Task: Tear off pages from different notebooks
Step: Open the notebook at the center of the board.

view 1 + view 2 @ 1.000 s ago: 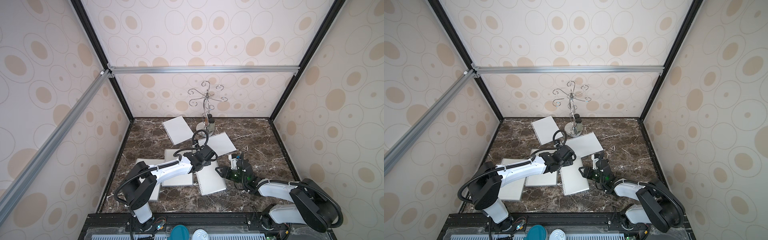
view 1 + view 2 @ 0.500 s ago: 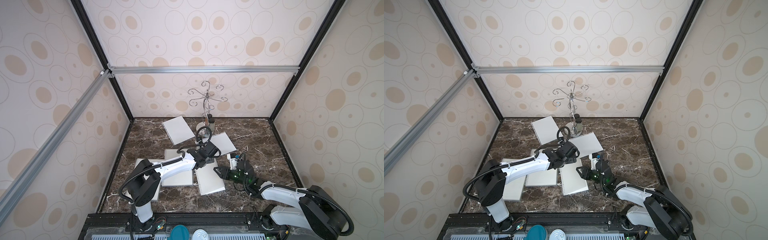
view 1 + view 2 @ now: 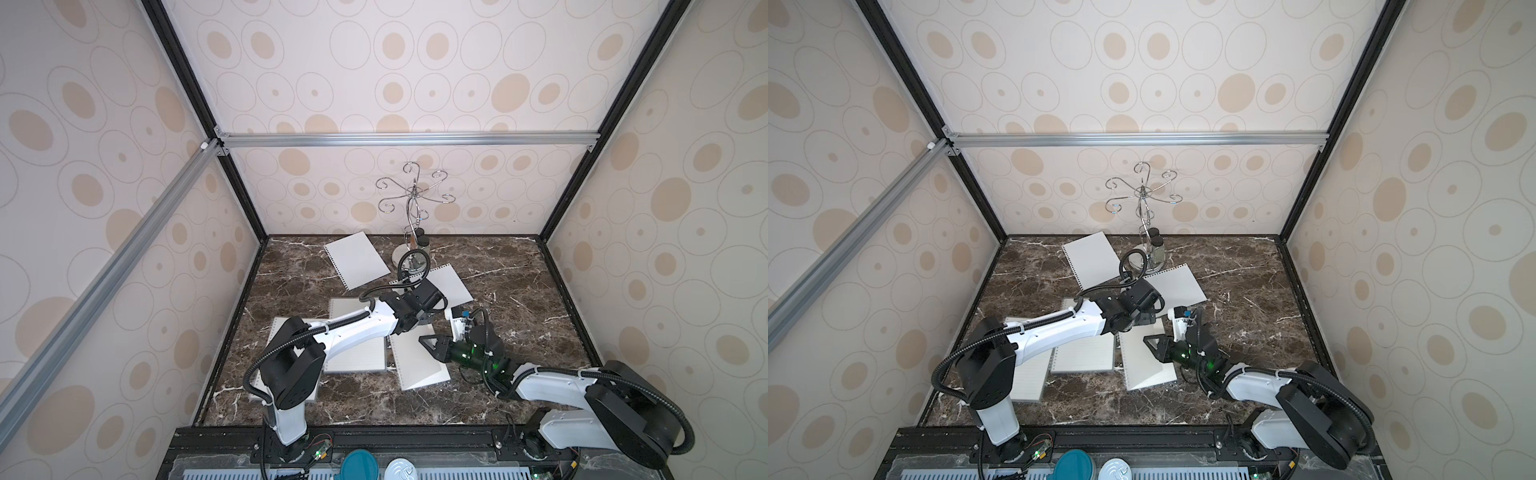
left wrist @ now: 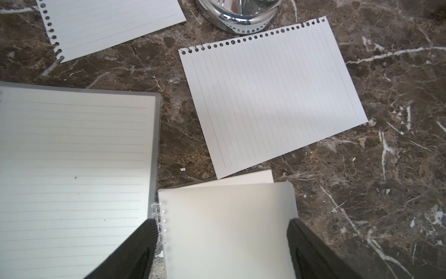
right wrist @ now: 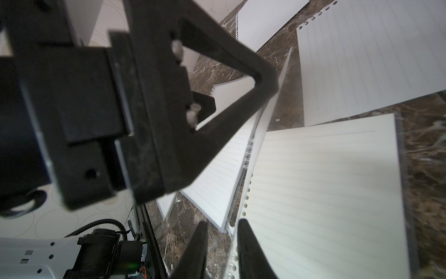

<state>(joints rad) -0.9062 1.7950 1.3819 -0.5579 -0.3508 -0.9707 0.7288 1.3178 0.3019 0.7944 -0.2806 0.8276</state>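
Note:
Three notebooks lie at the front: one [image 3: 1027, 380] partly under the left arm, a middle one [image 3: 357, 357], and a right one [image 3: 415, 370]. The right notebook's frosted cover [image 4: 229, 229] stands raised off its lined page [image 5: 325, 193]. My left gripper [image 3: 428, 318] [image 4: 222, 220] hovers open over that notebook's far end, and the cover spans the gap between its fingers. My right gripper [image 3: 428, 347] [image 5: 223, 222] is raised at the page's punched edge. Both fingers are in the air above the page, and a narrow gap shows between the jaws. Two torn pages [image 3: 355, 259] [image 3: 453, 282] lie farther back.
A chrome hook stand [image 3: 411, 216] with a round base [image 4: 239, 17] and two small jars [image 3: 422, 243] stands at the back middle, close to both loose pages. Patterned walls close in the dark marble table [image 3: 519, 291] on three sides.
The right gripper's jaws have narrowed and it has moved left over the right notebook. The left gripper has shifted to the right and farther back, staying open.

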